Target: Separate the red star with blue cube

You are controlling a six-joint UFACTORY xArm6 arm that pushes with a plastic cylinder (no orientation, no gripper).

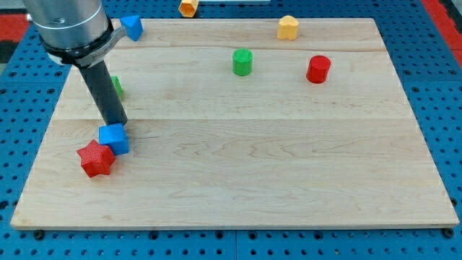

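The red star (95,159) lies near the board's left edge, toward the view's bottom. The blue cube (114,138) sits just up and right of it, touching it. My tip (116,123) is at the cube's top edge, on its far side, seemingly in contact with it. The dark rod rises from there up and left to the grey arm body at the view's top left.
A green block (116,87) shows partly behind the rod. A blue block (132,27) sits at the top left edge. A green cylinder (242,62), a red cylinder (318,69), a yellow block (288,27) and an orange block (188,7) lie along the top.
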